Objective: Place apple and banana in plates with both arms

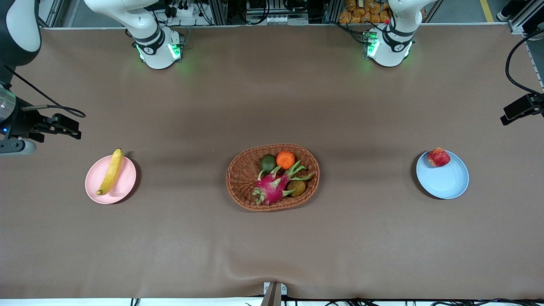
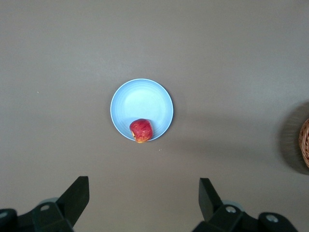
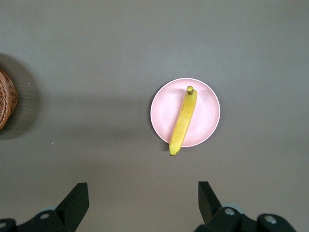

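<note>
You see both pincers spread wide and empty, the left gripper (image 2: 144,193) and right gripper (image 3: 143,195) cut off by the frame edge; the basket (image 2: 305,142) is too.

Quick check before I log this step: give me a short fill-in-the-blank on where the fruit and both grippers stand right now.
1. The banana lies on the ____ plate.
2. The apple sits on the ____ plate, near its rim.
3. The dragon fruit is in the ____.
4. The left gripper and right gripper both stand ____.

Answers: pink; blue; basket; open
</note>
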Robot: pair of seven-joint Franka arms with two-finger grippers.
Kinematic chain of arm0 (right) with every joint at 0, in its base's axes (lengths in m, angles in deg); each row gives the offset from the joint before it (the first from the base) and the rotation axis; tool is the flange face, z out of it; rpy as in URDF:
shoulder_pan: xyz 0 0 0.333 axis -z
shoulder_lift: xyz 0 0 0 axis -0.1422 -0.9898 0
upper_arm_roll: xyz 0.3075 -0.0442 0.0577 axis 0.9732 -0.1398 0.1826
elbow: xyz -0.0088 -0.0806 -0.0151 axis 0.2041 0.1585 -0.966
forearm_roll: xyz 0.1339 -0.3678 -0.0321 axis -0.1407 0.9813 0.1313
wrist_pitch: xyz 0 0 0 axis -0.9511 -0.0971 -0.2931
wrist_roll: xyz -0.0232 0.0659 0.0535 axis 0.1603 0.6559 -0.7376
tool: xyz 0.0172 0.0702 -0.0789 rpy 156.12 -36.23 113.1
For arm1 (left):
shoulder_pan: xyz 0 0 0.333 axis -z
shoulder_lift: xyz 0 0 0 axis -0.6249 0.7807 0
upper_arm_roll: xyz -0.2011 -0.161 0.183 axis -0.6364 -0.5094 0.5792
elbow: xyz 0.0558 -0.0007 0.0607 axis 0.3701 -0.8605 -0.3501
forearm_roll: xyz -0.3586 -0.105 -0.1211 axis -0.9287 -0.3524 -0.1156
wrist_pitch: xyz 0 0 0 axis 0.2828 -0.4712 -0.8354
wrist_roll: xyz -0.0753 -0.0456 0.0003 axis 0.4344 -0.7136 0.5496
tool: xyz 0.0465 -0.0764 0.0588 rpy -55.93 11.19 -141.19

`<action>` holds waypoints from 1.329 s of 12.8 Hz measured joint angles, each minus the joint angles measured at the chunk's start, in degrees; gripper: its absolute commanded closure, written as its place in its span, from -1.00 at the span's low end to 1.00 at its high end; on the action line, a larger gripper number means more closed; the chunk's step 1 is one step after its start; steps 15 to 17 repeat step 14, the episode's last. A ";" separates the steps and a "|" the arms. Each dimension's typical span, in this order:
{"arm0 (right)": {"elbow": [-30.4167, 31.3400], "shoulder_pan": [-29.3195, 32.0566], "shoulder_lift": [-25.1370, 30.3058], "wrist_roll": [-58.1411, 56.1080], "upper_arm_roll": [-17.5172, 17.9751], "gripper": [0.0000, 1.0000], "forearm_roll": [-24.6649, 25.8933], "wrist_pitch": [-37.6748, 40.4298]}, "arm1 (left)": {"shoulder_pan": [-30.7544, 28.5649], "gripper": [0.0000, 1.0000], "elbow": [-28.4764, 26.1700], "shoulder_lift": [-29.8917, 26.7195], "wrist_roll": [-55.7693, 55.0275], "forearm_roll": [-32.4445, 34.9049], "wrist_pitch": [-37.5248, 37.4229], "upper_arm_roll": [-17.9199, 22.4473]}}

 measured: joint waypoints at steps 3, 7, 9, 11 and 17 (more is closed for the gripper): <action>-0.80 5.93 1.02 0.00 4.62 -1.00 -0.01 3.66 | 9.94 -1.00 0.02 -0.09 -0.20 -0.58 0.00 8.03; -1.34 18.33 4.40 1.87 18.30 -1.00 -0.01 7.78 | 19.38 -1.00 -0.12 -0.24 -1.91 -1.20 -0.10 14.66; -1.33 18.46 5.02 2.30 18.65 -1.00 -0.01 8.92 | 22.31 -1.00 -0.33 -0.59 -3.21 -1.27 -0.43 15.59; -1.42 18.47 5.12 3.95 18.70 -1.00 -0.01 10.28 | 24.10 -1.00 -0.79 -1.33 -3.24 -2.79 -0.91 17.70; -2.86 18.53 5.29 5.92 18.79 -1.00 -0.01 12.24 | 24.12 -1.00 -0.95 -2.02 -2.82 -5.48 -2.50 20.41</action>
